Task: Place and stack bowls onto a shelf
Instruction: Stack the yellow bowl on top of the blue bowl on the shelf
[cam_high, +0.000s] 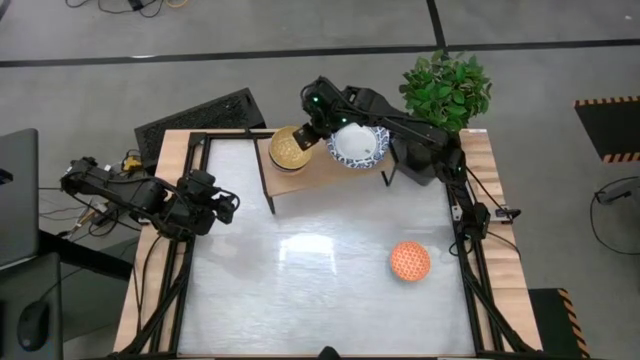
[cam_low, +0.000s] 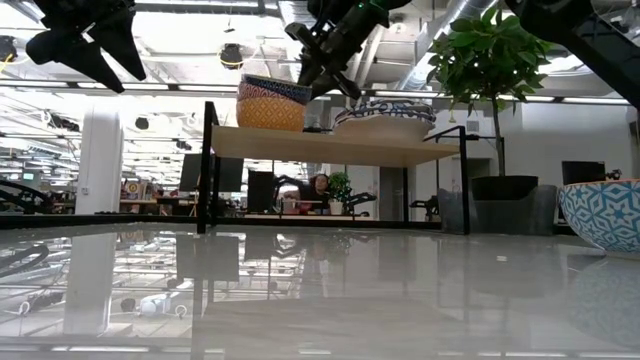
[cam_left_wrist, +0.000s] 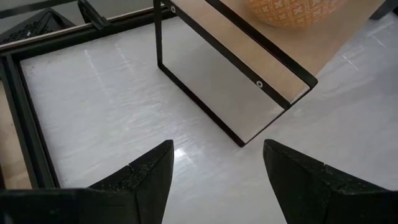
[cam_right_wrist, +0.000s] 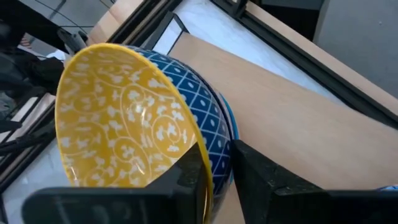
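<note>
I've got the right gripper (cam_high: 308, 133) up over the shelf (cam_high: 320, 170) at the far edge of the table (cam_high: 320, 260), its fingers (cam_right_wrist: 193, 177) nearly together, pinching the rim of the yellow bowl (cam_right_wrist: 124, 124); one finger sits inside the bowl, the other outside against the wall. In the right wrist view that bowl is dark blue on the outside with a diamond pattern, and a light blue rim peeks out just under it. From the low view the stack (cam_low: 272, 103) sits on the shelf's left end, with a wide white bowl (cam_low: 385, 120) beside it on the board. An orange-red bowl (cam_high: 410, 261) is down on the table, well apart from the shelf. My left gripper (cam_high: 222, 207) waits at the table's left side, jaws spread wide, holding nothing.
</note>
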